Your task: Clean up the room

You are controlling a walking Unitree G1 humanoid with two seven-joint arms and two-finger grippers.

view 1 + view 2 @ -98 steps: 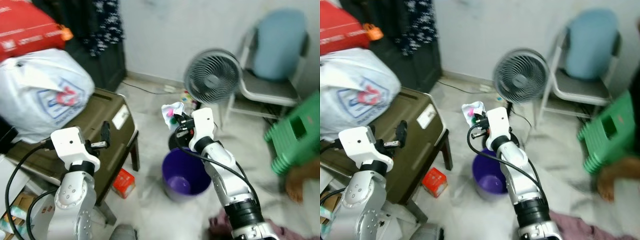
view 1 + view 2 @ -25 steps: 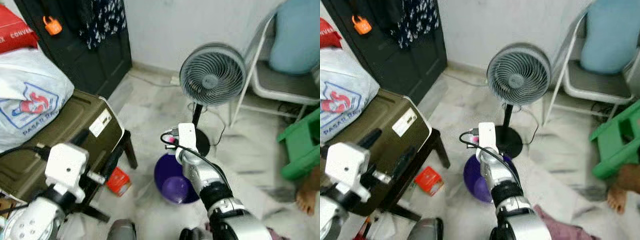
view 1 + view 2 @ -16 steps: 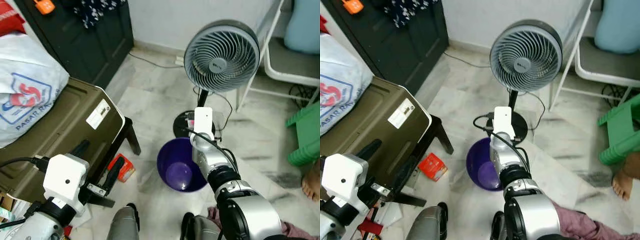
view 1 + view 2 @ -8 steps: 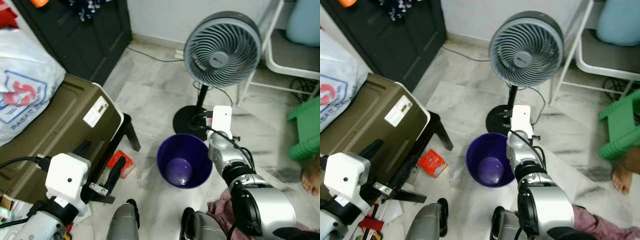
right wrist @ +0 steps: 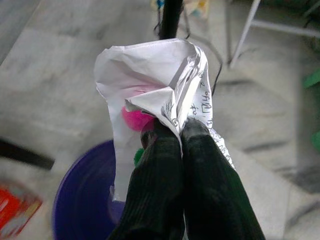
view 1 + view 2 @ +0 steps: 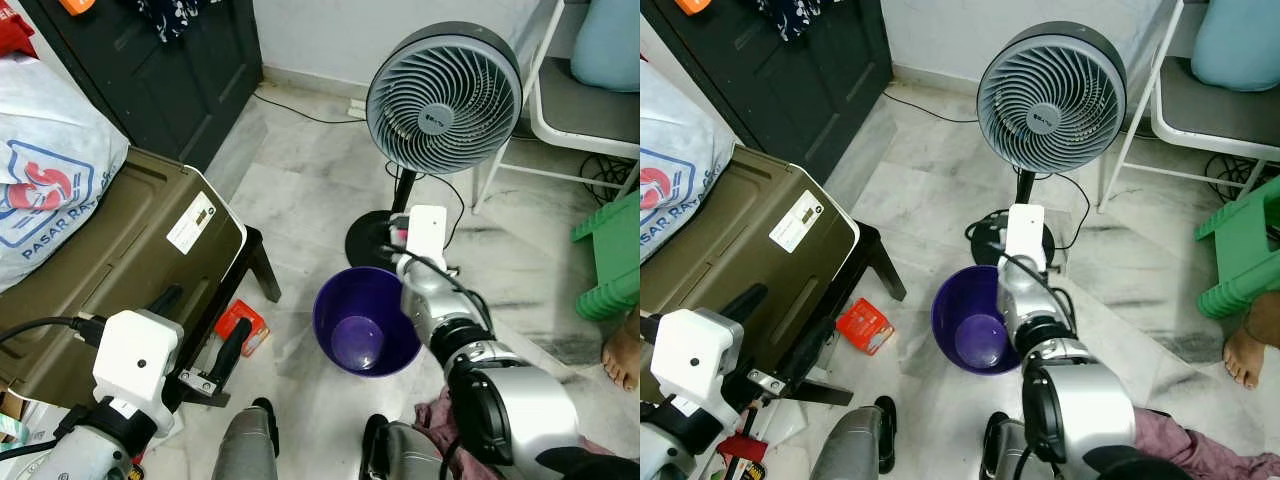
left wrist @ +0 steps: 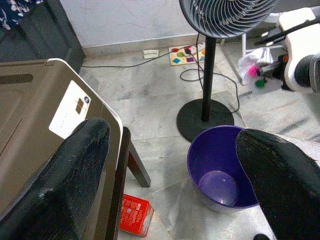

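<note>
With my right gripper [image 5: 172, 131] pinching the crumpled paper [image 5: 155, 105], left gripper [image 7: 165, 165] spread idle, I'd centre over the purple bin [image 6: 366, 320] before releasing.

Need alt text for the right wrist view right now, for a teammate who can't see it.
The right end effector is shut on a crumpled white paper wrapped around something pink, held above the rim of a purple bin. Behind are pale marble floor and the fan's black pole.
</note>
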